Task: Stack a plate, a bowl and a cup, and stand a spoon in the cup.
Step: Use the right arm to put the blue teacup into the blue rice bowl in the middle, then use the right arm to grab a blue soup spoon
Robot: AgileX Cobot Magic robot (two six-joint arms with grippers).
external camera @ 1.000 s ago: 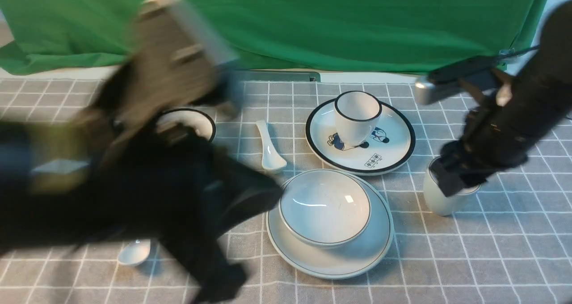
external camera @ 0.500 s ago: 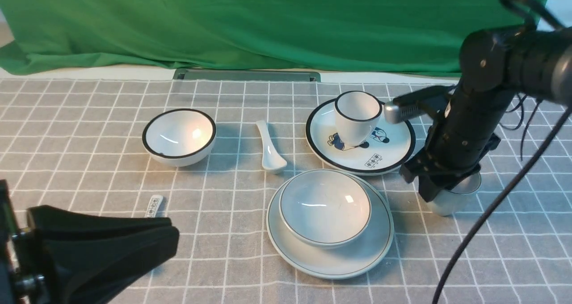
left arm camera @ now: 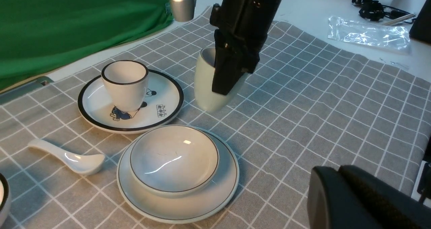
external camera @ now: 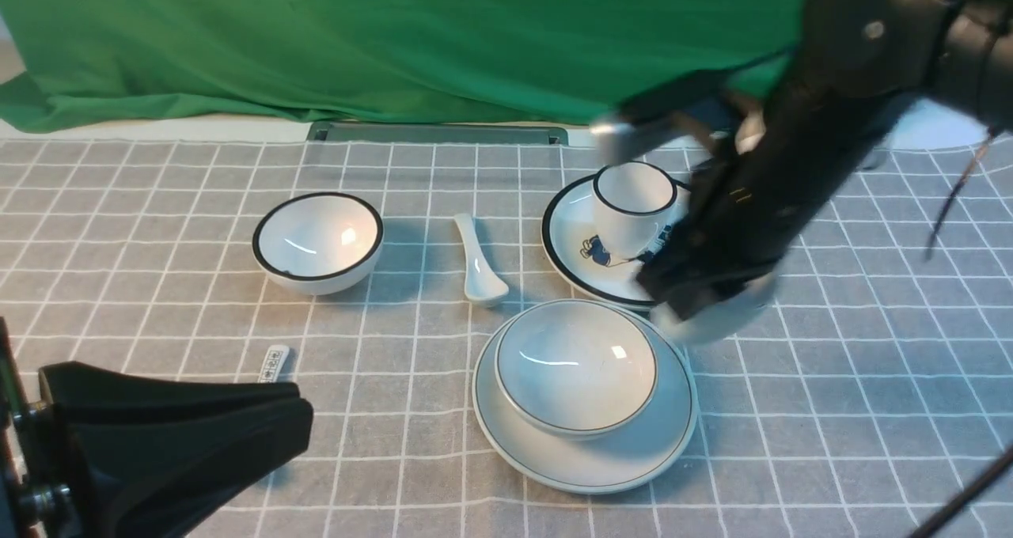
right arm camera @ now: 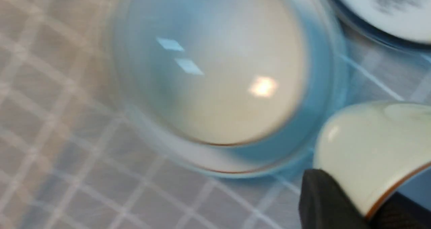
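The white bowl (external camera: pixel 575 364) sits in the plain white plate (external camera: pixel 633 463) at the front middle of the checked cloth. My right gripper (external camera: pixel 696 293) is shut on the small white cup (external camera: pixel 716 323), pinching its wall. It holds the cup in the air just right of the bowl's far edge. The left wrist view shows the cup (left arm camera: pixel 205 84) clear of the cloth, beside the bowl (left arm camera: pixel 173 158). The plain white spoon (external camera: pixel 479 265) lies on the cloth behind and left of the plate. My left gripper (external camera: pixel 301 419) is shut and empty at the front left.
A black-rimmed cup (external camera: pixel 633 206) stands on a cartoon plate (external camera: pixel 570 245) just behind the stack. A black-rimmed bowl (external camera: pixel 318 241) sits at the left. A marked spoon handle (external camera: pixel 273 362) pokes out by my left gripper. Green cloth (external camera: pixel 475 39) hangs behind.
My right gripper closed on the cup, lifted it off the cloth and carried it left toward the bowl. My left arm drew back to the front left and stopped.
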